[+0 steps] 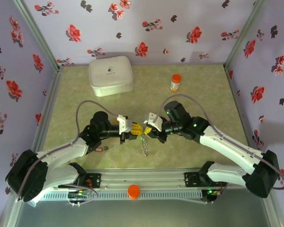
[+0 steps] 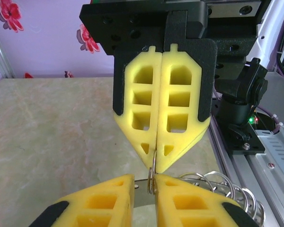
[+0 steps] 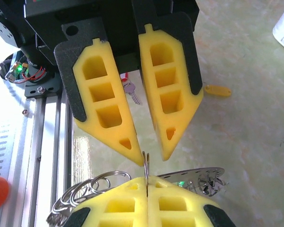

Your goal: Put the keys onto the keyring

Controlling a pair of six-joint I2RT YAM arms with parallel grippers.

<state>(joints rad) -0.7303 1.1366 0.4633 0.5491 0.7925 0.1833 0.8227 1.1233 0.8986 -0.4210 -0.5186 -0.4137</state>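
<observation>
My two grippers meet tip to tip above the middle of the table. The right gripper is shut on a thin double wire ring that stands upright between its pads. That ring belongs to the keyring, whose flat metal band and several wire loops hang beside the fingers. The left gripper is open, its tips on either side of the same wire ring, which rests against one finger. A red-headed key lies on the table by the left arm. A yellow tag lies farther off.
A white lidded box stands at the back left and an orange-capped bottle at the back right. An aluminium rail runs along the near edge with an orange knob on it. Flowered walls enclose the table.
</observation>
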